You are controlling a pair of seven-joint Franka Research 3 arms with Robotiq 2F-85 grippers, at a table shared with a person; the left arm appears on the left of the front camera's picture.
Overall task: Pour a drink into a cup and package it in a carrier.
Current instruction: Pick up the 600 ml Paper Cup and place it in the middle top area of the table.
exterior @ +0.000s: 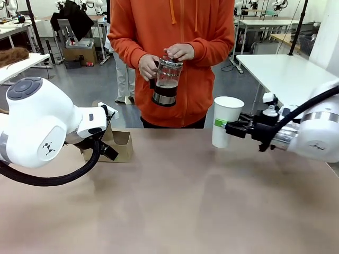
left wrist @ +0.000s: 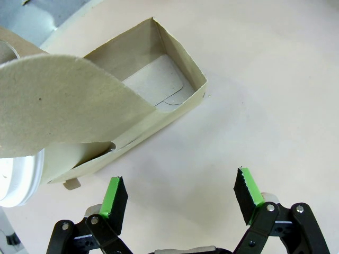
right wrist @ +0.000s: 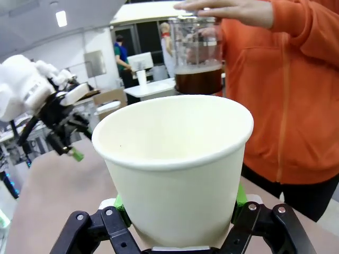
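Observation:
A person in an orange hoodie holds a glass pitcher (exterior: pixel 165 82) with both hands above the table's far edge. The amber-brown drink (right wrist: pixel 198 80) fills its lower part. My right gripper (exterior: pixel 229 127) is shut on the tall white cup (exterior: pixel 226 120), which stands upright and empty just right of the pitcher. In the right wrist view the cup (right wrist: pixel 177 164) sits between the green pads of the gripper (right wrist: pixel 179 211). The brown carrier (exterior: pixel 121 145) rests at the left. My left gripper (left wrist: pixel 181 190) hovers open beside the carrier (left wrist: pixel 159 69), holding nothing.
A white lidded cup (left wrist: pixel 18 182) shows at the carrier's near end, behind its handle panel (left wrist: pixel 58 106). The brown tabletop (exterior: pixel 185 201) stretches bare between the arms. White tables and other gear stand behind the person.

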